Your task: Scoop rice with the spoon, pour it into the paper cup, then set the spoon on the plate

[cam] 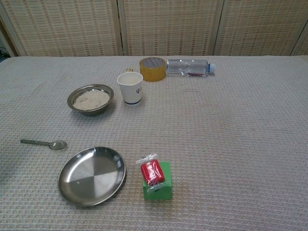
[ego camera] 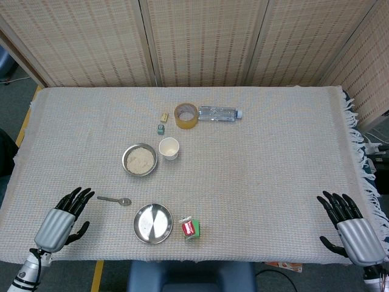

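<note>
Head view: spoon lies flat on the table cloth, handle toward the left hand, bowl end pointing right, just above and left of the empty steel plate. Rice bowl sits beyond the spoon, with the paper cup just beside it on the right, apart from it. Left hand hovers near the spoon handle, fingers spread, holding nothing, not touching the spoon. Right hand is well apart at the far right edge, fingers likewise spread and empty. Judgement: no step begun; spoon pick-up is the step in hand. Next move calls for the left hand to reach the handle and pinch it off the cloth, difficult since it lies flat. Tape roll, water bottle and a green box are also present.
</note>
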Robot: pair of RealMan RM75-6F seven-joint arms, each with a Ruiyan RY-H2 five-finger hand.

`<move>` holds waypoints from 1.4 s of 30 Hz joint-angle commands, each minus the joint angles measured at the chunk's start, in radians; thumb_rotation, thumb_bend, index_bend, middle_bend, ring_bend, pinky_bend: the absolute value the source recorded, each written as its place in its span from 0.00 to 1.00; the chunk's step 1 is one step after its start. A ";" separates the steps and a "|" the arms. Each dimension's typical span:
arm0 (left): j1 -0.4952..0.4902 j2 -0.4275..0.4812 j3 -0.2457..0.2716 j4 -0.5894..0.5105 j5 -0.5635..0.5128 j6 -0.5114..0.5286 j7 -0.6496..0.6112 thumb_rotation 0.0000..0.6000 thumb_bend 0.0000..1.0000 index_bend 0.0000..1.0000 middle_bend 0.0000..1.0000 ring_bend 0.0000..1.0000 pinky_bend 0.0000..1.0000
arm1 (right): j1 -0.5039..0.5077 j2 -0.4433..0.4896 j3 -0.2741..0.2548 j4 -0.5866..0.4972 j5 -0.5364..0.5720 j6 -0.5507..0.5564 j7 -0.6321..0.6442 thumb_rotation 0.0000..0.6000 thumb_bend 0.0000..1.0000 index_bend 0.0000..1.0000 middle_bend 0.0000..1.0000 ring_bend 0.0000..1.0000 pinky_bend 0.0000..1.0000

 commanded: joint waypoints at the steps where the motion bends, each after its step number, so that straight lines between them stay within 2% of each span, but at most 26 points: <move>1: -0.003 -0.002 -0.002 -0.001 -0.011 -0.016 0.002 1.00 0.40 0.00 0.04 0.00 0.17 | 0.005 -0.002 0.003 0.000 0.006 -0.010 -0.001 1.00 0.12 0.00 0.00 0.00 0.00; 4: -0.010 -0.012 -0.005 -0.003 -0.022 -0.040 0.019 1.00 0.40 0.00 0.04 0.00 0.17 | 0.006 -0.001 0.004 0.003 0.016 -0.018 0.002 1.00 0.12 0.00 0.00 0.00 0.00; 6: -0.013 -0.025 -0.013 -0.004 -0.036 -0.051 0.040 1.00 0.40 0.00 0.08 0.04 0.21 | 0.006 0.001 0.006 0.003 0.019 -0.015 0.008 1.00 0.12 0.00 0.00 0.00 0.00; 7: -0.016 -0.037 -0.020 -0.003 -0.043 -0.056 0.059 1.00 0.40 0.00 0.16 0.12 0.28 | 0.004 0.001 0.007 0.005 0.020 -0.013 0.009 1.00 0.12 0.00 0.00 0.00 0.00; 10: -0.035 -0.079 -0.037 0.011 -0.058 -0.088 0.094 1.00 0.40 0.02 0.56 0.51 0.59 | 0.003 0.004 0.005 0.004 0.020 -0.014 0.015 1.00 0.12 0.00 0.00 0.00 0.00; 11: -0.044 -0.091 -0.041 0.014 -0.065 -0.107 0.103 1.00 0.41 0.06 0.74 0.67 0.72 | 0.004 0.004 0.006 0.003 0.020 -0.014 0.016 1.00 0.12 0.00 0.00 0.00 0.00; 12: -0.054 -0.104 -0.046 0.018 -0.071 -0.124 0.111 1.00 0.41 0.12 0.86 0.77 0.80 | 0.004 0.005 0.006 0.003 0.019 -0.014 0.016 1.00 0.12 0.00 0.00 0.00 0.00; 14: -0.076 -0.139 -0.059 0.038 -0.079 -0.152 0.129 1.00 0.41 0.22 0.97 0.88 0.90 | 0.004 0.006 0.005 0.003 0.019 -0.015 0.020 1.00 0.12 0.00 0.00 0.00 0.00; 17: -0.103 -0.198 -0.081 0.089 -0.097 -0.184 0.168 1.00 0.41 0.29 1.00 0.98 0.99 | 0.003 0.008 0.007 0.002 0.024 -0.014 0.024 1.00 0.12 0.00 0.00 0.00 0.00; 19: -0.119 -0.233 -0.091 0.126 -0.121 -0.217 0.181 1.00 0.41 0.30 1.00 1.00 1.00 | 0.002 0.007 0.010 0.000 0.029 -0.012 0.025 1.00 0.12 0.00 0.00 0.00 0.00; 22: -0.136 -0.272 -0.102 0.169 -0.154 -0.254 0.194 1.00 0.41 0.33 1.00 1.00 1.00 | 0.002 0.009 0.011 0.000 0.030 -0.011 0.031 1.00 0.12 0.00 0.00 0.00 0.00; 27: -0.140 -0.331 -0.121 0.239 -0.193 -0.257 0.190 1.00 0.40 0.40 1.00 1.00 1.00 | 0.005 0.010 0.012 0.000 0.036 -0.019 0.035 1.00 0.12 0.00 0.00 0.00 0.00; 36: -0.160 -0.386 -0.133 0.345 -0.218 -0.263 0.204 1.00 0.39 0.43 1.00 1.00 1.00 | 0.008 0.016 0.010 -0.009 0.045 -0.035 0.035 1.00 0.12 0.00 0.00 0.00 0.00; 42: -0.166 -0.399 -0.134 0.368 -0.242 -0.276 0.229 1.00 0.39 0.43 1.00 1.00 1.00 | 0.005 0.014 0.010 -0.012 0.044 -0.032 0.029 1.00 0.12 0.00 0.00 0.00 0.00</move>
